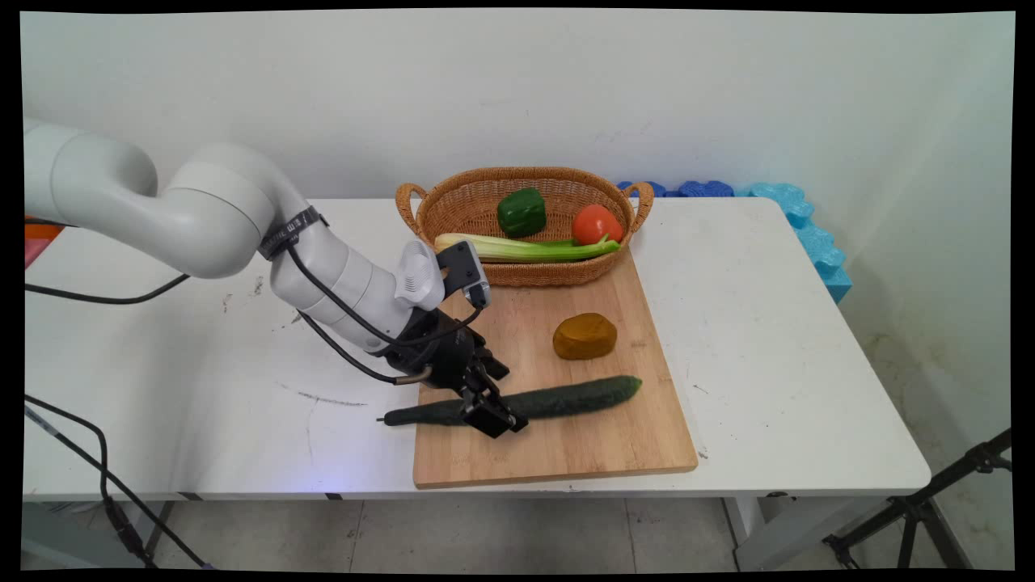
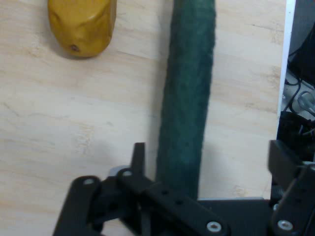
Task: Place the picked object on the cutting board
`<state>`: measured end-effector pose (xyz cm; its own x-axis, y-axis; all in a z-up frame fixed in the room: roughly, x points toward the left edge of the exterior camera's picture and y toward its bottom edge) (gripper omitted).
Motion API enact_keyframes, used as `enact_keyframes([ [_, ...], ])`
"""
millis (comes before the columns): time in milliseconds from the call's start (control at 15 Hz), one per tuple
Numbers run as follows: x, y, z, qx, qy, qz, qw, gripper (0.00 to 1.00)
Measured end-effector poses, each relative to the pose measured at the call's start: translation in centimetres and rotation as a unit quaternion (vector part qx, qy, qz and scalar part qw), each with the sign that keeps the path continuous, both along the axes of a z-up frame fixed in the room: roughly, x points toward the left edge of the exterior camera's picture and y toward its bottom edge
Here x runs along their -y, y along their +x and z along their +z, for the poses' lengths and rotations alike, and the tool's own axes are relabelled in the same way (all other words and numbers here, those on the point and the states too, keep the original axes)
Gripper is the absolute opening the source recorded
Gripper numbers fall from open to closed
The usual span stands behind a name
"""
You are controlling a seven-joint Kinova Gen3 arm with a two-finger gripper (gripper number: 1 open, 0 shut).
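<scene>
The pincer (image 1: 491,411) is down on the board (image 1: 566,453) with its fingers (image 2: 139,160) spread either side of the cucumber (image 2: 189,98), not yet closed on it, the potato (image 2: 82,24) lying just beyond.

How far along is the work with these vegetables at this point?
The pepper, tomato and celery already lie in the basket. The open gripper straddles the cucumber on the cutting board, not yet closed on it. The cucumber and brown potato are outside the basket.
</scene>
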<state>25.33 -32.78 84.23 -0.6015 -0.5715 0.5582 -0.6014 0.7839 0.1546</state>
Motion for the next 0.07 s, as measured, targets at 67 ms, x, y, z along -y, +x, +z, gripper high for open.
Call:
enact_keyframes([
  [67,-0.05,-0.06,0.04,0.000,-0.001,0.000,1.0000,1.00],
])
